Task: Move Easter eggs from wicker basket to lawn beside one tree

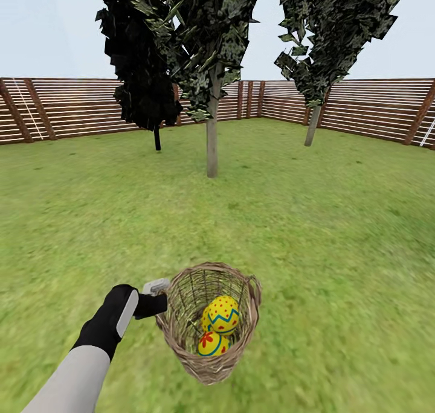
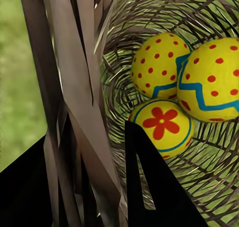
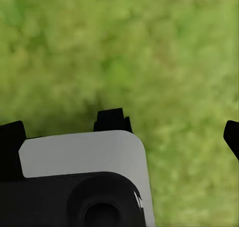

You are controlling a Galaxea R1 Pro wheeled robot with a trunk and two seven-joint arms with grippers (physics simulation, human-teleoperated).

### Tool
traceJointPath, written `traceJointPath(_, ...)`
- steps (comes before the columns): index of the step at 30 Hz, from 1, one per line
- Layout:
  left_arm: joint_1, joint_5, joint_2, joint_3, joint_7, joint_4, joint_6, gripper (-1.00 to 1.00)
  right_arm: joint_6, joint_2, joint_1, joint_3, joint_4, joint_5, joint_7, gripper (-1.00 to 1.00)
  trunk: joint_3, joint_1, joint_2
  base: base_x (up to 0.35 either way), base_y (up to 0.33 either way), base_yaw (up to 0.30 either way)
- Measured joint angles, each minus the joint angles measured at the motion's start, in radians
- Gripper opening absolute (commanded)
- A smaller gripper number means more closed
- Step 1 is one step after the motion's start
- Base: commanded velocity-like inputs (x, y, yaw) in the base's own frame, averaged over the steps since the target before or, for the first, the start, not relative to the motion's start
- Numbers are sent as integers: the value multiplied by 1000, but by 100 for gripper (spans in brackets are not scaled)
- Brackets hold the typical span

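The basket (image 1: 208, 322) sits low in the head view, on or just above the grass (image 1: 338, 232); which, I cannot tell. Three eggs (image 2: 162, 65) (image 2: 211, 80) (image 2: 162, 125) lie inside it, touching one another. The left gripper (image 1: 158, 297) is at the basket's left rim. Well beyond the basket stands a thick-trunked tree (image 1: 212, 135); a thin-trunked tree (image 1: 157, 138) stands left of it and farther back, another tree (image 1: 312, 126) to the right. A fence (image 1: 78, 108) runs behind them all.

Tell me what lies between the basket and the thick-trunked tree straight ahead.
Only bare lawn, as seen in the head view: nothing stands on the grass between the basket and that tree.
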Motion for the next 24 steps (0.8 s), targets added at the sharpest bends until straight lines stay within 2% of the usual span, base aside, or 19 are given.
traceJointPath(24, 0, -2, -1, 2, -1, 7, -1, -100, 2, 2, 0, 0, 1, 2, 0, 100, 0, 0, 0, 312, 0, 0)
